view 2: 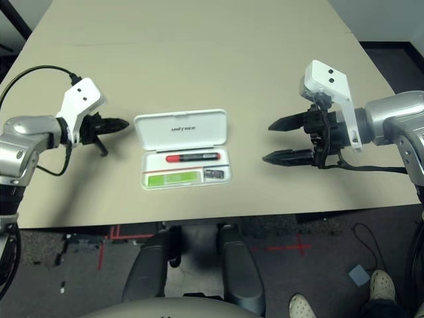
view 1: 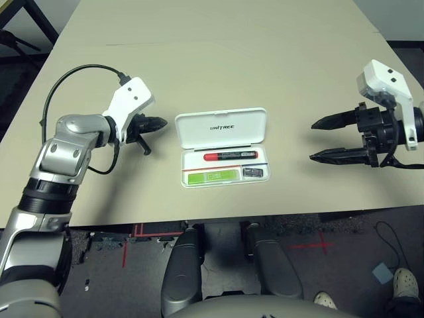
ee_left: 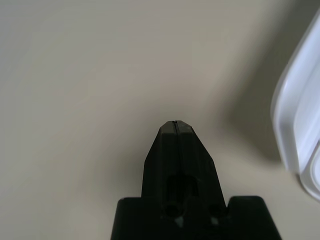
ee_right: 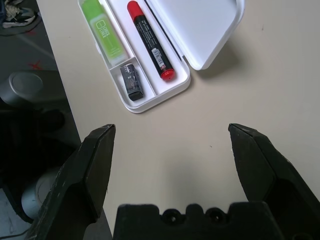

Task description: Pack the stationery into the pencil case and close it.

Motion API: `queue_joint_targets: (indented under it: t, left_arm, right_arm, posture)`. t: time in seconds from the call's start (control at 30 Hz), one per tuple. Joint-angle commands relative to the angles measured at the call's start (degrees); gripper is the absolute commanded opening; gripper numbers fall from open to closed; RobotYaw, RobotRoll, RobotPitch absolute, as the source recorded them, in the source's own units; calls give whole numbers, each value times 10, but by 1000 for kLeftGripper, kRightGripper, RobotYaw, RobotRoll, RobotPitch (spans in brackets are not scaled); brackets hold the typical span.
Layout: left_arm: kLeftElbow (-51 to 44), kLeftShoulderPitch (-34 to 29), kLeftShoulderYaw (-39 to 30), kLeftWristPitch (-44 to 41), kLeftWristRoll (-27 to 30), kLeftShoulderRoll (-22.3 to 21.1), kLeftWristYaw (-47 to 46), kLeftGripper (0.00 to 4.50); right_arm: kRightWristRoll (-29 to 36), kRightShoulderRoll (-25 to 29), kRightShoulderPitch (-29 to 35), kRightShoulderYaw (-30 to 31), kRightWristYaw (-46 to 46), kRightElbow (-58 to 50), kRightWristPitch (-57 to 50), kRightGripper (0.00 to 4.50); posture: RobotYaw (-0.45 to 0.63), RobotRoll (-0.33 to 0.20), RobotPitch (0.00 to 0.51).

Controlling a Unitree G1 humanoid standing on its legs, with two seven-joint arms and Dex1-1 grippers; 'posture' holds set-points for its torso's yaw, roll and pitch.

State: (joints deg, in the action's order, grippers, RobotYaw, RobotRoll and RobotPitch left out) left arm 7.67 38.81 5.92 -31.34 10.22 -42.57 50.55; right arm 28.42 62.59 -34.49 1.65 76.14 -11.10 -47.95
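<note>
Near the front middle of the beige table (view 1: 218, 59), the white pencil case (view 1: 222, 148) is lying open, its lid (view 1: 221, 130) tipped back toward the far side with dark lettering across it, and its long axis is running from the robot's left to its right. All 3 stationery pieces are sitting inside the tray. The head views are giving the overall layout, while the right wrist view is showing the tray's contents more closely: the red marker (ee_right: 149, 41) is lying lengthwise in the compartment nearer the lid, and the lime-green bar (ee_right: 102, 31) is filling most of the front compartment, parallel to the marker. The small grey-black piece (ee_right: 131, 81) is sitting in its own pocket at the right end of the front row. The left wrist view is adding only a white rounded edge of the case beside bare tabletop.

The left gripper (view 1: 158, 124) is pointing toward the case's left end, close to it, its 2 fingers pressed together on nothing. The right gripper (view 1: 317, 140) is hanging well apart from the case's right end, fingers (ee_right: 95, 165) spread wide and empty.
</note>
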Motion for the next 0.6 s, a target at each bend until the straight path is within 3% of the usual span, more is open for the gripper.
queue_joint_targets:
  t: [0.03,0.6]
  left_arm:
    - [0,5,6,-4,0,12,8,20]
    - [-97,-33,11,-47,21,4,63,20]
  right_arm:
    - [5,6,7,1,0,-10,1,4500]
    - [-1,1,9,9,-3,-8,8,4500]
  posture:
    - [-48,0,222]
    - [-44,0,230]
